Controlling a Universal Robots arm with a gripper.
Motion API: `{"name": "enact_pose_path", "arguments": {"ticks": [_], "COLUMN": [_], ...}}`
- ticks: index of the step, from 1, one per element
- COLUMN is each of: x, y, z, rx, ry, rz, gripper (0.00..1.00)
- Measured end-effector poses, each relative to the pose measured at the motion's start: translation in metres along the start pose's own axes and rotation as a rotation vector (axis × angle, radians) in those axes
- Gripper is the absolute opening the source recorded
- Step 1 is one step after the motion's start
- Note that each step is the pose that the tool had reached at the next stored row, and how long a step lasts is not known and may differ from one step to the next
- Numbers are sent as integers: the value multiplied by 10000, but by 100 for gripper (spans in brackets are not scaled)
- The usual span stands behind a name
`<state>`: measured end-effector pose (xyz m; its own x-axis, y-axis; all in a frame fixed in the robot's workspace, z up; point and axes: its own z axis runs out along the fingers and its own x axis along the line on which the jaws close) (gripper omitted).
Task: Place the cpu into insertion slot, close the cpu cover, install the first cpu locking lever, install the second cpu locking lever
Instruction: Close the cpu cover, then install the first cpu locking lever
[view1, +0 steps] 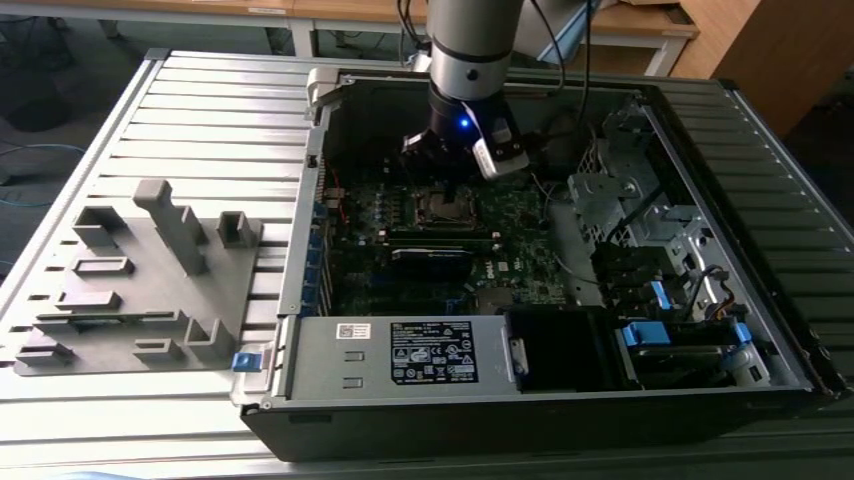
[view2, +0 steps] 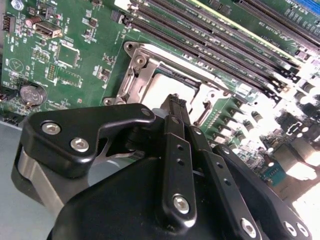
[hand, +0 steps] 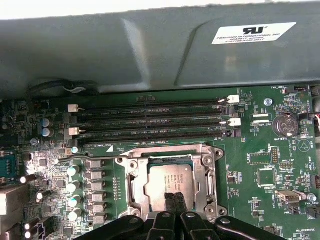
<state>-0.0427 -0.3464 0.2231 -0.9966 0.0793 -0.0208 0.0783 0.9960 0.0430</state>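
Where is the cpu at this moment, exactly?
In the first wrist view the cpu lies in the insertion slot, framed by the cpu cover, beside the long black memory slots. The gripper is right at one edge.

Grey fixture block (view1: 140, 295) on slatted table (view1: 200, 110), at exterior view's left of open computer case (view1: 534, 425).

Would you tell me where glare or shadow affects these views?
Second wrist view: glare bleaches the circuit board beside the hand; first wrist view: the cpu is evenly lit; exterior view: the computer case is shadowed inside.
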Motion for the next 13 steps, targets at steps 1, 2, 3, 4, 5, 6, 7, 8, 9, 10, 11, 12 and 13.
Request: {"name": "enact_pose_path", "arguments": {"ticks": [1, 2, 3, 4, 5, 6, 7, 8, 9, 10, 11, 12, 13], "x": [0, -1, -1, -1, -1, -1, -1, -1, -1, -1, -1, -1, -1], "y": [1, 1, 1, 2, 2, 2, 2, 2, 2, 2, 2, 2, 2], "z": [-5, -5, -5, -12, -19, -19, -20, -23, -26, -27, -30, -34, -38], "rx": [-1, -4, -4, -2, -2, -2, -2, 1, 1, -1, -1, 0, -1], "ry": [-1, -2, -2, -1, -1, -1, -1, 0, 1, -1, 0, 0, 0], "rz": [0, 0, 0, 0, 0, 1, 0, 0, 0, 0, 0, 0, 0], "gripper": [11, 11, 11, 11, 11, 11, 11, 11, 11, 11, 11, 11, 11]}}
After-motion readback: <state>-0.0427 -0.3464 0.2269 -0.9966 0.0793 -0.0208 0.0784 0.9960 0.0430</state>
